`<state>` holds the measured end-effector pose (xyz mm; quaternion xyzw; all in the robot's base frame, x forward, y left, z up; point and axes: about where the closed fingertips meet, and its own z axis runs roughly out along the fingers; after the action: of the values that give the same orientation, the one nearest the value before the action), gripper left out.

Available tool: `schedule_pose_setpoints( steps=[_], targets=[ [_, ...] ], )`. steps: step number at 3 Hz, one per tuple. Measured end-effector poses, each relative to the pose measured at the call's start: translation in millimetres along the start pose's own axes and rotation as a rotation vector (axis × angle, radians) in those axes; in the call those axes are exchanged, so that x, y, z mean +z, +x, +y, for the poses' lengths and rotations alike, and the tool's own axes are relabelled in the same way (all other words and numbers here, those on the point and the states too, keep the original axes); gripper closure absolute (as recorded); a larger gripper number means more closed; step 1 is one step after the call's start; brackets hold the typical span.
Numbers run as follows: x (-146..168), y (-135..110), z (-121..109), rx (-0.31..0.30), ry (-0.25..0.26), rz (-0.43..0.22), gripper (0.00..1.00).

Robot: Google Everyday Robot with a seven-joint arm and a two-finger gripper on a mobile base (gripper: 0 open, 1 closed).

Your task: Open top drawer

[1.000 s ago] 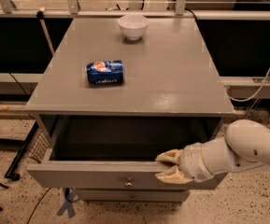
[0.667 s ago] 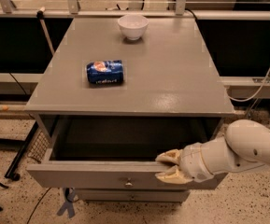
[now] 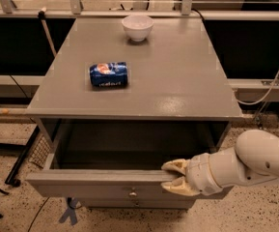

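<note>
Pulling Line Runs Toward the Bottom of the Frame

Gripping near the right end of the front board, the gripper (image 3: pixel 170 177) sits at the lower right of the frame. Its white arm (image 3: pixel 255 163) comes in from the right edge. The two fingers (image 3: pixel 175 166) straddle the top edge of the board. One lies on the inner side over the dark cavity and the other on the outer face, so the gripper reads as clamped on the board rather than spread free of it.

The top drawer (image 3: pixel 100 178) is across the lower middle of the frame, already drawn well out from under the grey cabinet top (image 3: pixel 177 95). Its shallow grey box is open to view. Its long axis runs left to right, and the gripper's hold is right of the small round knob (image 3: pixel 132 194) at the centre of the front.

The relation that counts is this: the drawer slides at right angles to its long axis, toward the bottom of the frame, while the hold is off-centre to the right. Any further pull probably needs to go straight along that sliding line. A pull angled toward the arm's side could skew the box in its runners. Judging by how much of the inside shows, the opening looks nearly or fully done.

A blue can (image 3: pixel 108 74) lies on its side on the cabinet top, at upper left of centre. A white bowl (image 3: pixel 137 27) stands near the back edge. Both are well apart from the gripper and clear of the drawer's path. Another drawer front (image 3: pixel 139 204) shows just below the open one, shut.
</note>
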<state>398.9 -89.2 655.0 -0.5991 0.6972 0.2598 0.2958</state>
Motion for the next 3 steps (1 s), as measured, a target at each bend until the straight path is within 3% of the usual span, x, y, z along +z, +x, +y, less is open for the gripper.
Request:
schedule_pose_setpoints(
  steps=[1, 2, 3],
  targets=[
    [0.1, 0.0, -0.3, 0.000, 0.000, 0.000, 0.83],
    [0.9, -0.9, 0.6, -0.002, -0.003, 0.000, 0.52],
    [1.0, -1.0, 0.6, -0.002, -0.003, 0.000, 0.29]
  ],
)
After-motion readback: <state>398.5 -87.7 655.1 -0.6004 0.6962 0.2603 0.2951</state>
